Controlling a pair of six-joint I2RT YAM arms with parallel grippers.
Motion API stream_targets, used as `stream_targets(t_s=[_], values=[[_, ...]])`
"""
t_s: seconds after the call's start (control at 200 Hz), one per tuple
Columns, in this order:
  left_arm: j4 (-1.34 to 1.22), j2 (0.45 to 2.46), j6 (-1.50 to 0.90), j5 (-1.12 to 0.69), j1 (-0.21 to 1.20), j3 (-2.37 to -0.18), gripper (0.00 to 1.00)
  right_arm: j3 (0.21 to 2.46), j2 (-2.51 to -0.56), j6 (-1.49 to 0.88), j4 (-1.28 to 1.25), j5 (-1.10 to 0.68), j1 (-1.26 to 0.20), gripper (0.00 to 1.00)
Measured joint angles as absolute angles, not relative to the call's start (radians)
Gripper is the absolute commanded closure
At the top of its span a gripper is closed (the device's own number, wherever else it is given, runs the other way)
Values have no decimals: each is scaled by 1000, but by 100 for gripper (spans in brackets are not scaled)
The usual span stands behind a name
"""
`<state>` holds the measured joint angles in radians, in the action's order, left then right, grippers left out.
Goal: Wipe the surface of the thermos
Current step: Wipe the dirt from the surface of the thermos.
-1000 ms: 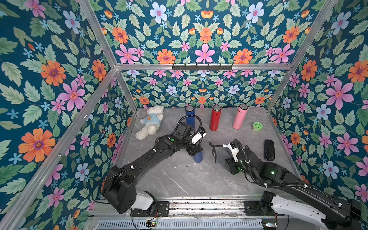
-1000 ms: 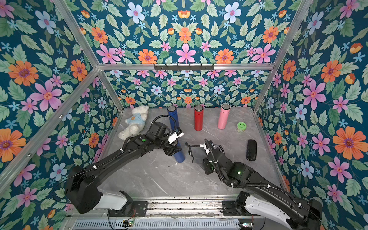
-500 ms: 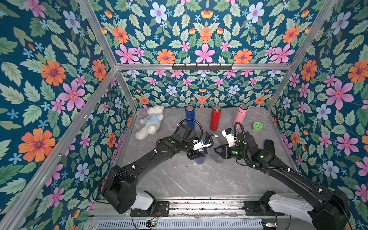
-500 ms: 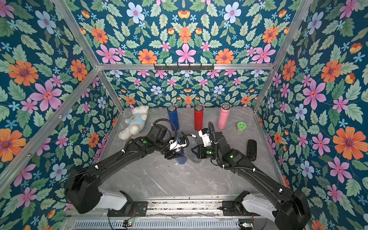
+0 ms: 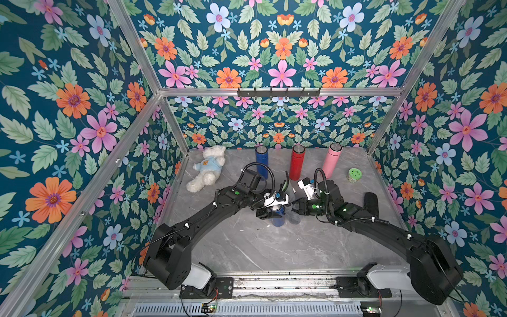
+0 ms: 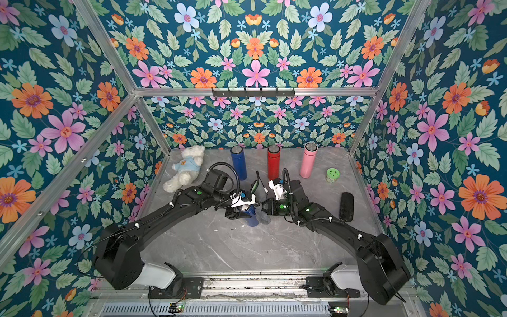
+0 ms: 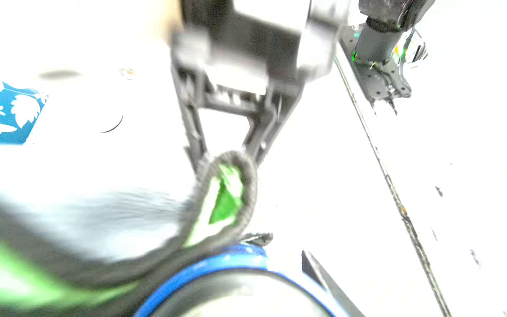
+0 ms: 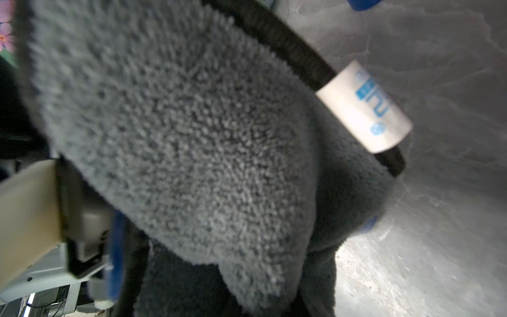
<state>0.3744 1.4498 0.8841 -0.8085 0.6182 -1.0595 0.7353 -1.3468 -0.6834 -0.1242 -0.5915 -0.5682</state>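
1. Right wrist view: grey fleecy cloth (image 8: 192,137) pinched in the nearly closed right pincer (image 5: 295,207).
2. Left pincer (image 5: 270,212), half-spread, clasps the blue thermos (image 5: 278,219) between both pincers.
3. Probably rigid, slick, tippy; grip its upper body.

Enclosure, in both top views. Dark-teal wallpaper walls printed with pink, orange and blue flowers (image 5: 282,41) fill upper frame and both sides; silver aluminium frame bars (image 5: 192,91) edge them; evenly lit grey marble-veined tabletop (image 5: 247,247) occupies lower centre.
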Motion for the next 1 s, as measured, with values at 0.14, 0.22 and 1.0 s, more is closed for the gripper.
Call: stream_targets(t_s=[0.14,0.22,1.0], values=[[342,1437,865,-848,609,-1041,100,661,-1453,-710,-240,-603,-556,100],[334,1435,862,-866,606,-1039,100,634,-1534,-730,-309,-617,-541,100],[369,1523,900,-887,637,-1108,100,784,-1506,-707,-321,-824,-458,100]])
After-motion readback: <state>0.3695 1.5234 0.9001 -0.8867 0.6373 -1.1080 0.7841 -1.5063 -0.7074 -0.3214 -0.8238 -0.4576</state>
